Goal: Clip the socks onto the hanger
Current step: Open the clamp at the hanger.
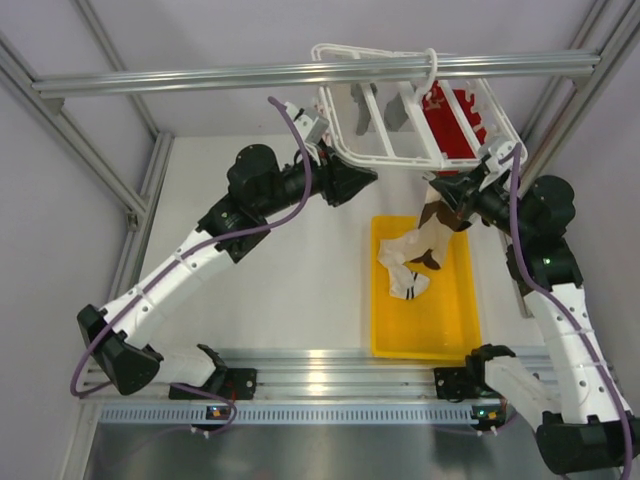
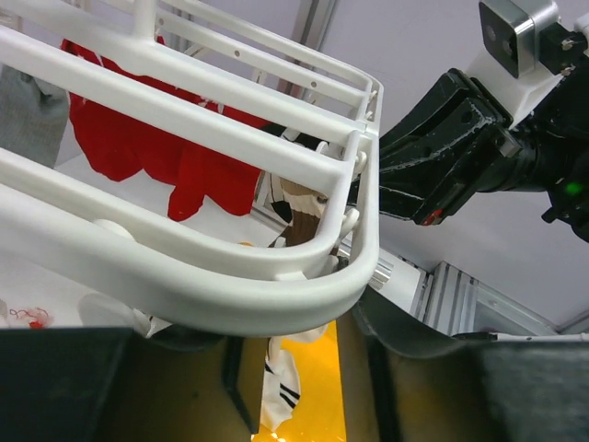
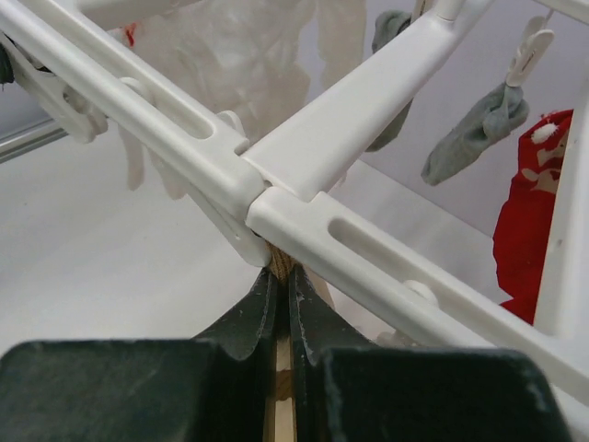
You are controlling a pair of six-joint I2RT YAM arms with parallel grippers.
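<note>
- A big white plastic drying hanger (image 1: pixel 372 152) with little clips hangs from a silver metal bar (image 1: pixel 250 76), up above the white tabletop (image 1: pixel 290 300).
- A small grey sock (image 3: pixel 479 129) and a red cloth (image 1: pixel 455 125) hang from it.
- The right jaws are squeezed tight on one soft cream and brown sock (image 1: pixel 428 238). They push its top end up under a white bar of the hanger, right beside a little white clip (image 3: pixel 221 221).
- I cannot see that clip biting the sock yet.
- The left jaws sit at the near corner of the hanger, with its rim between them. They are partly apart, and I cannot tell if they pinch the rim.
- At least one more striped sock (image 1: pixel 405 280) lies in the yellow plastic tray (image 1: pixel 450 330) below.
- I think the job is already under way. This sock needs clipping, then the ones in the tray.
</note>
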